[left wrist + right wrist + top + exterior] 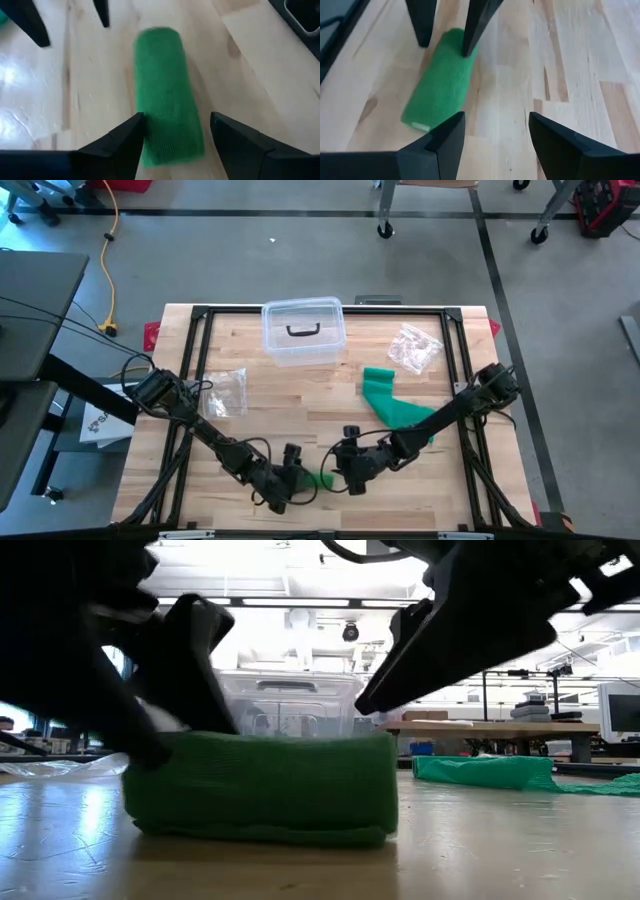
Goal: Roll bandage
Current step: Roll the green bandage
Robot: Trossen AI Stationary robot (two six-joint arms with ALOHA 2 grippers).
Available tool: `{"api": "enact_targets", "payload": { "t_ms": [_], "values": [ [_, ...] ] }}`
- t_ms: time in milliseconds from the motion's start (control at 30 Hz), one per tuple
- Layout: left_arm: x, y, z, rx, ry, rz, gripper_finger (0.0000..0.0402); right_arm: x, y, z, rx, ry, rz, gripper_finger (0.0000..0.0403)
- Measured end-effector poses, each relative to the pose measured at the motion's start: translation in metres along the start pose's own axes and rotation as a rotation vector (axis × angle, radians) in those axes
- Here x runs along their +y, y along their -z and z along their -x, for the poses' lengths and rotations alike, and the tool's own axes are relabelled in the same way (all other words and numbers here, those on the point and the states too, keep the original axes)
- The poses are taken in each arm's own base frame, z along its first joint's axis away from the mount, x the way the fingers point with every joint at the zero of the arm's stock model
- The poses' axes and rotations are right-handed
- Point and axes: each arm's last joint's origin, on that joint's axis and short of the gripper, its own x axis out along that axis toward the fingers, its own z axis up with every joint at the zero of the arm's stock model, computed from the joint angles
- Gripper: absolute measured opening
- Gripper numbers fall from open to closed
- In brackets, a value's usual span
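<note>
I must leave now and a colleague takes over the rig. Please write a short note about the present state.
Left gripper: fingers open, either side of one end of the rolled green bandage at the table's front edge.
Right gripper: fingers open, empty, just beside the roll's other end.
Done: one bandage is rolled and lies flat.
Left: a second green bandage lies unrolled to the right. The clear box stands at the back.

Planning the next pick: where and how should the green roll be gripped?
Grip the green roll across its middle, from above, fingers on its long sides: it lies flat on the table. The open left gripper already straddles one end.
</note>
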Motion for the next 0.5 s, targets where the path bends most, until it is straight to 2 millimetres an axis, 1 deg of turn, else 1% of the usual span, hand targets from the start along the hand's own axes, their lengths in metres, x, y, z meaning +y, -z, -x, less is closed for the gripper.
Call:
{"api": "enact_targets", "payload": {
  "t_ms": [67, 167, 267, 333, 400, 500],
  "values": [
    [0.003, -0.004, 0.003, -0.012, 0.014, 0.034, 0.0225, -0.001, 0.001, 0.0, 0.003, 0.015, 0.002, 0.0212],
    [0.012, -0.019, 0.015, -0.082, 0.027, 0.109, 0.0226, -0.001, 0.004, 0.001, 0.04, 0.024, 0.019, 0.0212],
    [0.022, -0.027, 0.022, -0.107, 0.054, 0.203, 0.0219, -0.003, 0.006, 0.013, 0.093, 0.06, 0.047, 0.0211],
    [0.027, -0.029, 0.021, -0.115, 0.057, 0.258, 0.0209, -0.005, 0.003, 0.025, 0.095, 0.101, 0.053, 0.0208],
    [0.028, -0.028, 0.011, -0.127, 0.051, 0.284, 0.0197, -0.007, 0.001, 0.036, 0.094, 0.143, 0.06, 0.0203],
    [0.024, -0.019, -0.007, -0.131, 0.034, 0.253, 0.0177, -0.008, -0.003, 0.049, 0.07, 0.186, 0.041, 0.0196]
  ]
}}
